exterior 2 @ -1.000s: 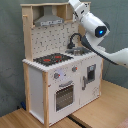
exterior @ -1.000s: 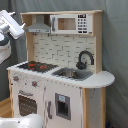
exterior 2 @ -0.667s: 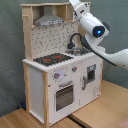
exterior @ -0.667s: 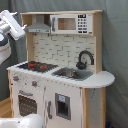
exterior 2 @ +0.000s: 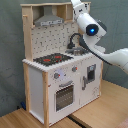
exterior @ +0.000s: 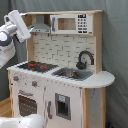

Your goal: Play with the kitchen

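A Franka arm (exterior: pixel 12 30) had sunk slightly over the past second, moving from beside the toy kitchen (exterior: pixel 60 75) toward its upper shelf, and in the first exterior view its white wrist stood level with the grey hood (exterior: pixel 41 27) at the first exterior view's left. In the second exterior view the arm's blue-lit joint (exterior 2: pixel 91 29) hung in front of the top corner at the second exterior view's right, hiding the microwave there. The gripper (exterior 2: pixel 77 4) reached up to the frame's top edge, and its jaws were spread wide. The shift suggested the arm was heading for the hood or the microwave (exterior: pixel 72 23) rather than the worktop, with nothing on the unit yet disturbed.

The kitchen stood on a wooden surface (exterior 2: pixel 100 112) against a grey backdrop, filling the middle of both exterior views. Its sink (exterior: pixel 72 74) sat under the black faucet (exterior: pixel 85 59); something dark appeared to lie in the basin, but what it was could not be made out. The stovetop (exterior: pixel 37 65) showed only its red rings. The oven door (exterior 2: pixel 64 95) and the microwave door were closed, so their contents stayed hidden
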`<state>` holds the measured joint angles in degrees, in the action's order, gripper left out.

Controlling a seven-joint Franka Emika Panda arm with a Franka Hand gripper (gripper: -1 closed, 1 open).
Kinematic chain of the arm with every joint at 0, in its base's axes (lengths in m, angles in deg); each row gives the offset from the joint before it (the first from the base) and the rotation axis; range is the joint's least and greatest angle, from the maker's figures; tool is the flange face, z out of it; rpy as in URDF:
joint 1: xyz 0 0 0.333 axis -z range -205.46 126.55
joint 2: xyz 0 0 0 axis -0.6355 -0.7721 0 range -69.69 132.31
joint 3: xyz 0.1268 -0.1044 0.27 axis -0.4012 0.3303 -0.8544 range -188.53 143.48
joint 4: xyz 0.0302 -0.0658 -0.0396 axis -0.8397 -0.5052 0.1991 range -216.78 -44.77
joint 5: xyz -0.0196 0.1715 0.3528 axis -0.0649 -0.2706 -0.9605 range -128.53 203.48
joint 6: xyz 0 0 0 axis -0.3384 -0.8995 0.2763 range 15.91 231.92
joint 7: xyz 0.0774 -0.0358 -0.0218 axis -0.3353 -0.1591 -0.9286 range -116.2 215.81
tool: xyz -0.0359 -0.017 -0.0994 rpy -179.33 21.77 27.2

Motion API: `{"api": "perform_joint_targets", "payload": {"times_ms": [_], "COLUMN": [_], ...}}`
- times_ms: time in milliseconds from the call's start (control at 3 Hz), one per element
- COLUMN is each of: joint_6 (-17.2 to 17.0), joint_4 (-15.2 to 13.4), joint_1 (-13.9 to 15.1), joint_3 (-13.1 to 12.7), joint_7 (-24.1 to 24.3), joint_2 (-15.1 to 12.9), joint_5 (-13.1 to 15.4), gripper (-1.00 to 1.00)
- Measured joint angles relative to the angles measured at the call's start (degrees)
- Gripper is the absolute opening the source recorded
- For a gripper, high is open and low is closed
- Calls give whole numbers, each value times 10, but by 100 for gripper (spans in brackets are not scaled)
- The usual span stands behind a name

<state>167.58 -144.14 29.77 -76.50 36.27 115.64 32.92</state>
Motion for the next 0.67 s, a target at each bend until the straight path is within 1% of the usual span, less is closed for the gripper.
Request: {"api": "perform_joint_targets", "payload": {"times_ms": [333,667], "joint_6": [-26,-49], "joint_4": [14,40], "joint_1": [36,70], "joint_3": [-5,-11], "joint_7": [43,76], "joint_2": [0,0], "joint_5": [0,0], "gripper": [100,100]}}
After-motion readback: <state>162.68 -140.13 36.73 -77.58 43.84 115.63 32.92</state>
